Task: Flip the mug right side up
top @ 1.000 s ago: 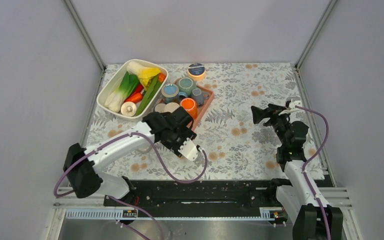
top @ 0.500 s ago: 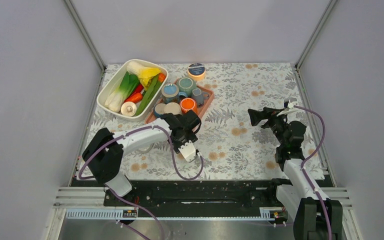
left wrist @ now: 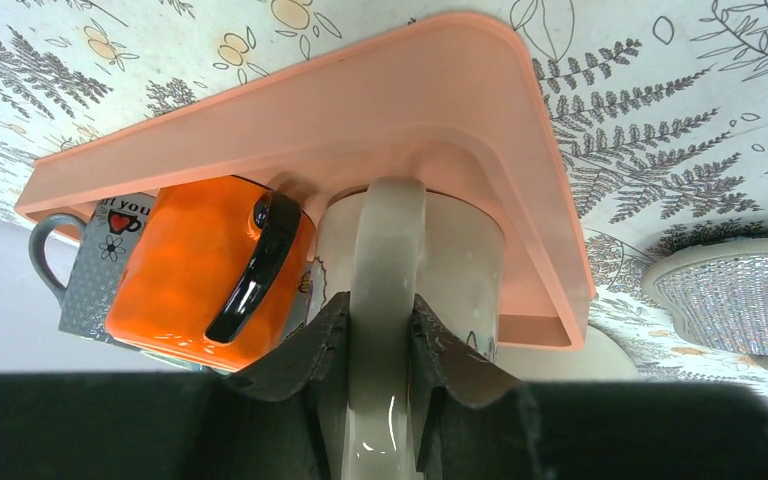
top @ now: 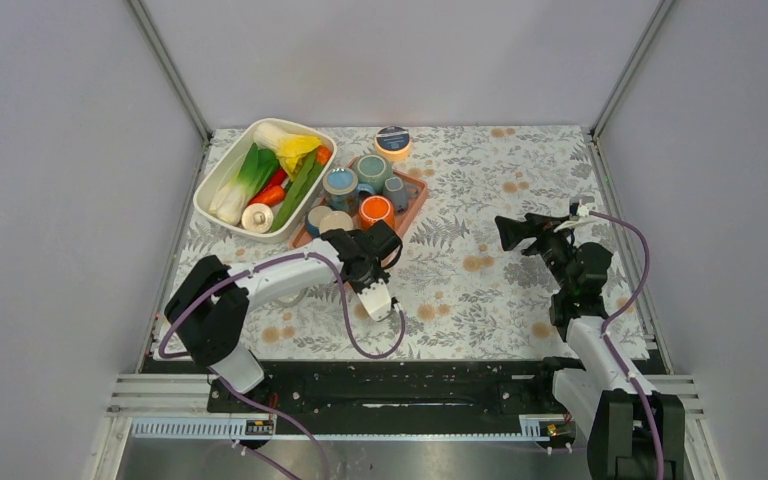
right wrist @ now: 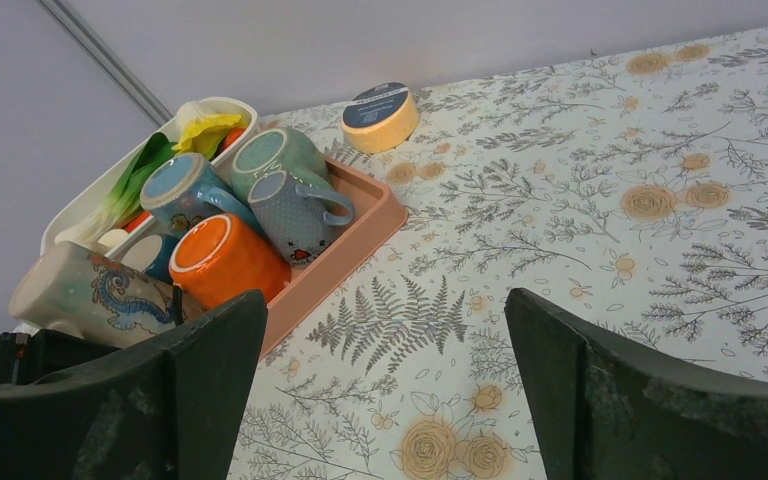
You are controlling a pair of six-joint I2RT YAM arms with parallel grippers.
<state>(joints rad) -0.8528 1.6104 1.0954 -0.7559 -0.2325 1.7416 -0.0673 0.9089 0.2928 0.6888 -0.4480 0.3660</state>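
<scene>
- The left gripper [left wrist: 377,315] has its fingers [left wrist: 332,325] closed narrowly on the handle [left wrist: 385,230] of the cream mug [left wrist: 460,260], one pad pressing each side of the loop.
- The cream mug sits in the near corner of the pink tray [left wrist: 360,100], with its body against the tray's raised rim.
- In the right wrist view the cream mug [right wrist: 90,290] is not upright: it stands upside down with a blue figure printed on its wall.
- An orange mug [left wrist: 190,280] with a black handle touches the cream mug inside the tray.
- A grey mug [left wrist: 85,290] with small printed marks stands just beyond the orange one.
- A blue mug [right wrist: 185,185] and a green mug [right wrist: 280,155] fill the far part of the tray.
- From above, the left arm reaches across the flowered tablecloth [top: 480,180], and the left gripper [top: 352,240] is at the tray's near edge.
- The right gripper [right wrist: 382,298] has its fingers spread wide and holds nothing. It hangs above bare cloth, well apart from the tray, on the right side of the table [top: 516,230].
- A white basket [top: 210,200] of vegetables lies just beside the tray on its left.
- A tape roll [top: 392,141] rests near the tray's far end.
</scene>
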